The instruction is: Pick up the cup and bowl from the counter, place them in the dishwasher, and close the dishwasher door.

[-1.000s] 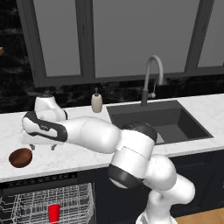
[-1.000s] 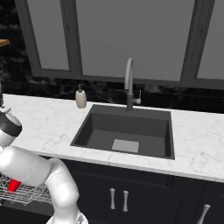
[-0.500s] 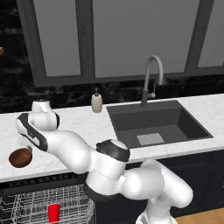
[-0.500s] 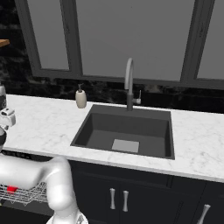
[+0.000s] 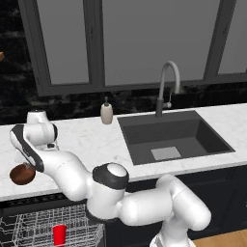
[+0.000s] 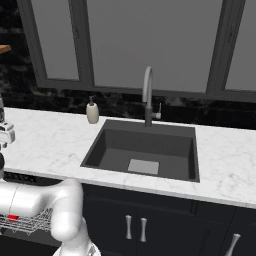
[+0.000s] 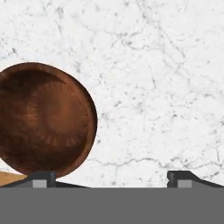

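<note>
Now the gripper [image 7: 111, 177] stands with its two dark finger tips wide apart at the bottom of the hand view, and nothing is between them. It looks straight down on the counter [image 7: 166, 87], white marble with grey veins. The bowl [image 7: 43, 120], dark brown and wood-like, lies at the left of this view with its hollow side up. Its lower rim is just above the left finger tip [image 7: 41, 178], and I cannot tell if they touch.

In the left base view the bowl [image 5: 22, 174] sits at the middle left of the frame, near the front edge of the counter [image 5: 91, 140], and the white arm bends over it. The cup [image 5: 59, 234], red, stands upright in the white wire rack [image 5: 34, 226] of the dishwasher [image 5: 29, 202] at the bottom left. The dishwasher door is not clearly visible. A beige soap bottle [image 5: 106, 112] stands on the counter at the centre of the frame, just left of the dark sink [image 5: 171, 137], and a grey faucet [image 5: 166, 87] rises behind the sink.

In the right base view the sink [image 6: 142, 150] is in the centre and the soap bottle [image 6: 92, 111] is at its upper left.
</note>
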Available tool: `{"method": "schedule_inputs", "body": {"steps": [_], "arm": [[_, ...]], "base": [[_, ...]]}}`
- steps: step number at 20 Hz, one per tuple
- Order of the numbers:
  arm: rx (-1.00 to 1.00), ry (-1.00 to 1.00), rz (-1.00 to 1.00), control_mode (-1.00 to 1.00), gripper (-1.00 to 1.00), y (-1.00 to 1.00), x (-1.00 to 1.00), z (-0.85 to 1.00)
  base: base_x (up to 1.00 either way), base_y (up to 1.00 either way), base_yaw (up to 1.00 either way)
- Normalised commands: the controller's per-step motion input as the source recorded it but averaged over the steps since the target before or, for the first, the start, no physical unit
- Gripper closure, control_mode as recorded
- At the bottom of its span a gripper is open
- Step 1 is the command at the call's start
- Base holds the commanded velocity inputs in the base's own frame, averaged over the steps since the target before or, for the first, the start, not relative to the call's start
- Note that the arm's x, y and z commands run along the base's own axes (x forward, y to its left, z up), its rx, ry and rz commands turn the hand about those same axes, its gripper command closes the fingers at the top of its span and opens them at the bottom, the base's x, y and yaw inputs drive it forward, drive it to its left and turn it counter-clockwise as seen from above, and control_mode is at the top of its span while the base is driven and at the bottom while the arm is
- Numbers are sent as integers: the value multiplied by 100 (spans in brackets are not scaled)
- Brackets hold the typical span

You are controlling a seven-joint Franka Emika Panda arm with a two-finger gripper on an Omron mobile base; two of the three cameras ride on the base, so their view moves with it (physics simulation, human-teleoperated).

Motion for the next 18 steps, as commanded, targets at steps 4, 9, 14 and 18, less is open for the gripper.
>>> {"method": "schedule_inputs", "body": {"steps": [4,9,14,18], "arm": [[0,0,1,-100,-100,18,0,-33],[0,0,0,-100,-100,23,0,-28],[0,0,0,-100,-100,27,0,-23],[0,0,0,-100,-100,8,7,-37]], "base": [[0,0,0],[0,0,0],[0,0,0],[0,0,0]]}}
